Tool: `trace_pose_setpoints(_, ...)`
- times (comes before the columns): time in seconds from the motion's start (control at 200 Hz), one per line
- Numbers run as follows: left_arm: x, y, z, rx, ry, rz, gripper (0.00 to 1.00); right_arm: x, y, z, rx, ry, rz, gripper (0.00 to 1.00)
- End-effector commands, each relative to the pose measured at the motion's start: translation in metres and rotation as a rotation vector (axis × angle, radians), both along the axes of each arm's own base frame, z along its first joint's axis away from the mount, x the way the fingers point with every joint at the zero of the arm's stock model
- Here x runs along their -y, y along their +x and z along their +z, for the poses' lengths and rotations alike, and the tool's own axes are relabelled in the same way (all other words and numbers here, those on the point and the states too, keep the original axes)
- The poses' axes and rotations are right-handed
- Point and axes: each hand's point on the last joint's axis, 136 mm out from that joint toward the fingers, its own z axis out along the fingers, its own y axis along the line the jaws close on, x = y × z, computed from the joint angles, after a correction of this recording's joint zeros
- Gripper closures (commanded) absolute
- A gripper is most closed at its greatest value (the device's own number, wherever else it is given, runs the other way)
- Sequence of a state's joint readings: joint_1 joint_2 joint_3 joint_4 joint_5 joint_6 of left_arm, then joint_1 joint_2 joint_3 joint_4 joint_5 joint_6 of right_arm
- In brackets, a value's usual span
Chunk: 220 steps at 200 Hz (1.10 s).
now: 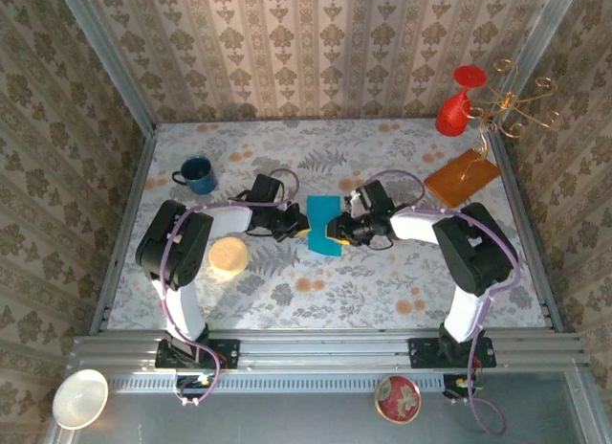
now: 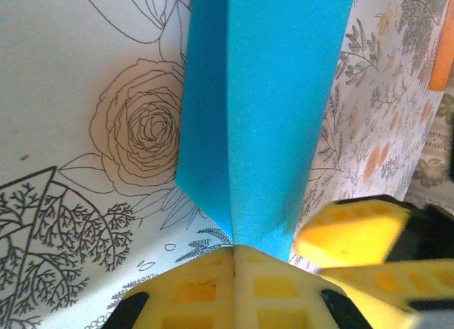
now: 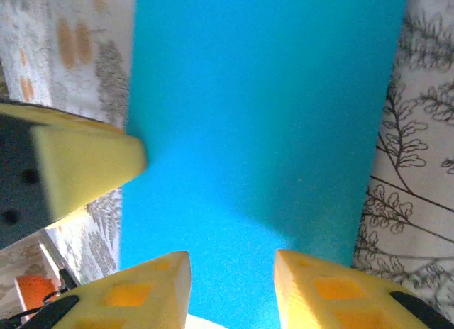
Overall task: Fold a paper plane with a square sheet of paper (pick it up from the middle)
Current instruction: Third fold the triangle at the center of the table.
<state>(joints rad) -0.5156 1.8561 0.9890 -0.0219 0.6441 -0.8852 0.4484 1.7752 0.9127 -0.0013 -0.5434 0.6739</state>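
The square sheet of paper (image 1: 323, 210) is teal-blue and lies mid-table as a narrow folded strip between the two arms. In the left wrist view the sheet (image 2: 269, 95) rises in a sharp crease that runs into the seam of my left gripper (image 2: 235, 252), which is shut on its near edge. My left gripper (image 1: 304, 232) sits at the strip's left side, my right gripper (image 1: 332, 230) at its right. The right gripper (image 3: 232, 269) stands open, its yellow fingers apart over the flat blue sheet (image 3: 269, 95). A paper plane is out of view.
A blue mug (image 1: 198, 174) stands at the back left and a round tan disc (image 1: 229, 256) lies by the left arm. An orange-brown sheet (image 1: 462, 176), red vase (image 1: 457, 104) and gold wire stand (image 1: 516, 104) occupy the back right. Walls enclose three sides.
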Motion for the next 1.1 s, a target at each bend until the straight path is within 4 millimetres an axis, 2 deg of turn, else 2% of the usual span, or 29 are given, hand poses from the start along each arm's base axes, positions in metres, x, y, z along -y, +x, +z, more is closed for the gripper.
trace_pose_setpoints(0.0,0.0,0.0,0.013,-0.008,-0.023,0.023,1.0,0.009,-0.005,0.027,0.192,-0.13,0.074,0.57)
trace_pose_setpoints(0.14,0.001,0.001,0.019,-0.022,-0.035,0.047,1.0,0.015,-0.018,0.035,0.384,-0.338,0.157,0.52)
trace_pose_setpoints(0.33,0.001,0.001,0.023,-0.034,-0.036,0.059,1.0,-0.004,-0.033,0.046,0.576,-0.473,0.294,0.39)
trace_pose_setpoints(0.42,0.001,0.001,0.024,-0.037,-0.036,0.06,1.0,-0.017,-0.038,0.041,0.619,-0.537,0.358,0.34)
trace_pose_setpoints(0.585,0.001,0.0,0.024,-0.04,-0.034,0.06,1.0,-0.037,-0.042,0.022,0.65,-0.647,0.456,0.31)
trace_pose_setpoints(0.695,0.0,-0.001,0.024,-0.043,-0.034,0.062,1.0,-0.043,-0.04,0.011,0.672,-0.704,0.483,0.31)
trace_pose_setpoints(0.79,0.0,-0.001,0.024,-0.044,-0.034,0.061,1.0,-0.04,-0.032,0.008,0.699,-0.745,0.453,0.31)
trace_pose_setpoints(0.945,0.001,-0.001,0.024,-0.044,-0.032,0.06,1.0,-0.035,-0.021,0.018,0.772,-0.778,0.408,0.35)
trace_pose_setpoints(1.095,0.0,-0.001,0.023,-0.045,-0.031,0.06,1.0,-0.036,-0.022,0.027,0.817,-0.764,0.421,0.43)
